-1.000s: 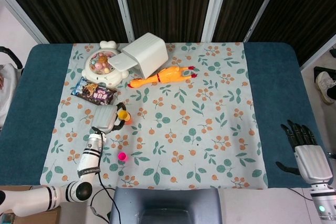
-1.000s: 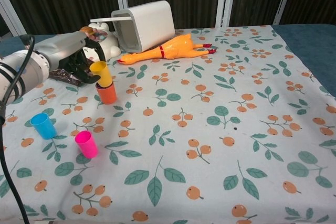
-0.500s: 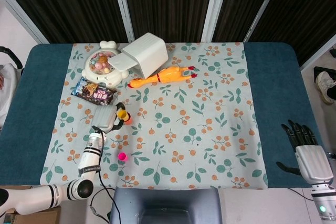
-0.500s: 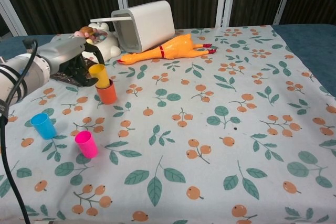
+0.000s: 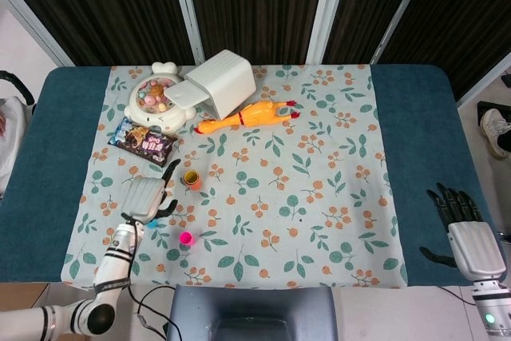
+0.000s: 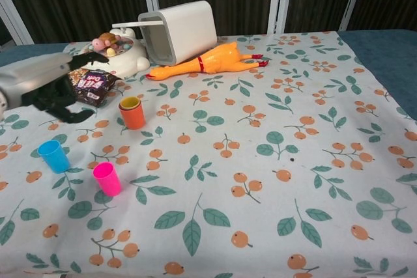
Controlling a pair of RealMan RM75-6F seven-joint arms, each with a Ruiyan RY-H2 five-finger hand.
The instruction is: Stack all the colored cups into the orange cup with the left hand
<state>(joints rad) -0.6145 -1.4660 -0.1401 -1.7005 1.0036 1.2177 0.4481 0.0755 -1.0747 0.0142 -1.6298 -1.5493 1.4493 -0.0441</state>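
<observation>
blue cup [image 6: 53, 155] plain only in chest view

The orange cup [image 6: 132, 114] stands upright on the flowered cloth, and a yellow cup [image 6: 130, 102] sits nested inside it, only its rim showing above the orange rim. The blue cup [image 6: 53, 156] stands mouth-up nearer my left edge, well apart from the orange one. The pink cup [image 6: 107, 178] stands upright too, near the blue cup and closer to me. In the head view my arm hides the blue cup.
</observation>
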